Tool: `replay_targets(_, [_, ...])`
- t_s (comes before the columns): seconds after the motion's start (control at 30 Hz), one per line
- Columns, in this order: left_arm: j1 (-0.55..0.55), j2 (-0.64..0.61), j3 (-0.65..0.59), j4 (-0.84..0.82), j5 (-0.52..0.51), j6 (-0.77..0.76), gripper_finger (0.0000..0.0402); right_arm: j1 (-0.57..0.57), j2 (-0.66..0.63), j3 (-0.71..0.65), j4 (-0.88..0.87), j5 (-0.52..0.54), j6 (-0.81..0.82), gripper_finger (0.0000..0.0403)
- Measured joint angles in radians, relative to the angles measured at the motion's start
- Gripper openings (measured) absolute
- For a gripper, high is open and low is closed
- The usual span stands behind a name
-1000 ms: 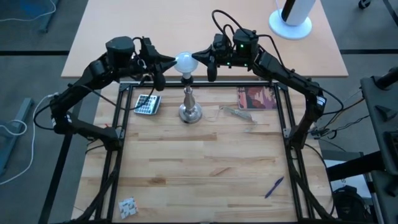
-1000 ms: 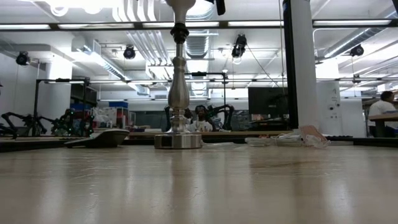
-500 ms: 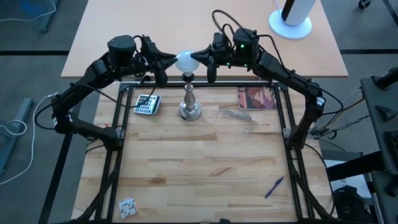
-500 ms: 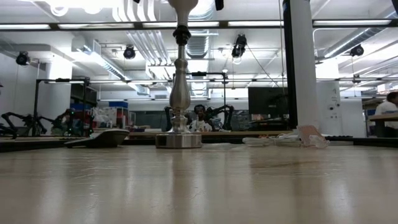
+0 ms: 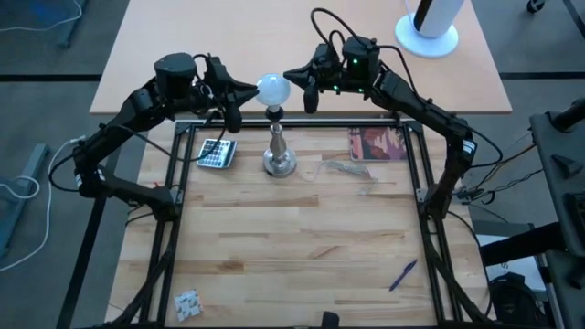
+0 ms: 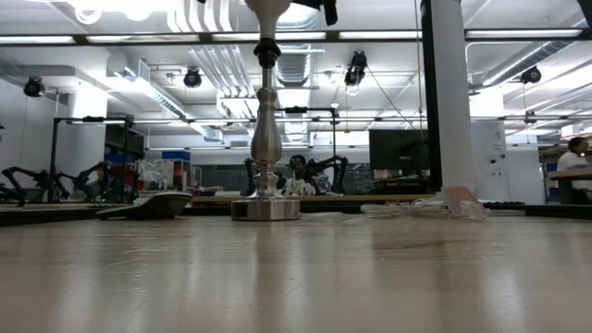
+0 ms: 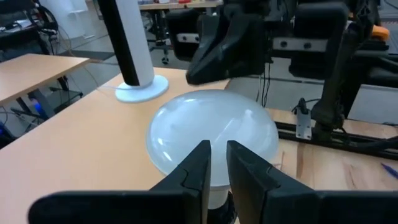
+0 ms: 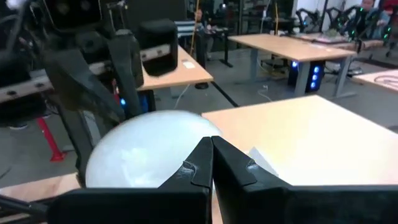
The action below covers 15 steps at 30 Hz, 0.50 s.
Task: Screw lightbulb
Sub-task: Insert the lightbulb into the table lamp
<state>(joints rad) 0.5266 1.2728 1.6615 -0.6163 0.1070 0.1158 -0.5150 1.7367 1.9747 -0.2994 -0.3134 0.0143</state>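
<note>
The white frosted lightbulb (image 5: pixel 272 89) stands upright with its base in the black socket on top of the silver stand (image 5: pixel 279 151). The stand rests on its round foot at the table's far middle, and it also shows in the low view (image 6: pixel 265 129). My left gripper (image 5: pixel 249 91) is slightly open, level at the bulb's left side, and the bulb fills its wrist view (image 7: pixel 211 134). My right gripper (image 5: pixel 290 76) is shut, at the bulb's far right side (image 8: pixel 149 152). My left gripper comes level from the table's left. Its slightly open fingertips (image 7: pixel 202 155) meet the lower part of the bulb's glass on its left side (image 5: pixel 260 90). The bulb stays upright in the socket. My right gripper comes level from the right. Its shut fingertips (image 8: pixel 208 155) are at the bulb's far right edge (image 5: pixel 285 82), and I cannot tell whether they touch.
A calculator (image 5: pixel 217 152) lies left of the stand. A clear wrapper (image 5: pixel 349 168) and a reddish card (image 5: pixel 377 143) lie to its right. A blue pen (image 5: pixel 403 273) and a small white piece (image 5: pixel 187 304) lie near the front. A white cylinder on a round base (image 5: pixel 428 27) stands far right.
My right gripper has drawn back a little toward the table's far edge, along the bulb's right side. The bulb and stand stay upright in place.
</note>
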Motion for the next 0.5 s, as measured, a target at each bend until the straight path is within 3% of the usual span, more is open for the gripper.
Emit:
replay_targets(0.1, [0.002, 0.001, 0.000, 0.005, -0.014, 0.002, 0.0039, 0.001, -0.001, 0.000, 0.007, 0.003, 0.007, 0.0000])
replay_targets(0.3, [0.005, 0.007, 0.001, 0.006, -0.019, 0.007, 0.0036, -0.004, -0.010, 0.001, -0.084, 0.155, 0.011, 0.0000])
replay_targets(0.5, [0.005, 0.021, 0.003, 0.014, -0.040, 0.007, 0.0035, -0.009, -0.016, -0.007, -0.182, 0.147, 0.011, 0.0000])
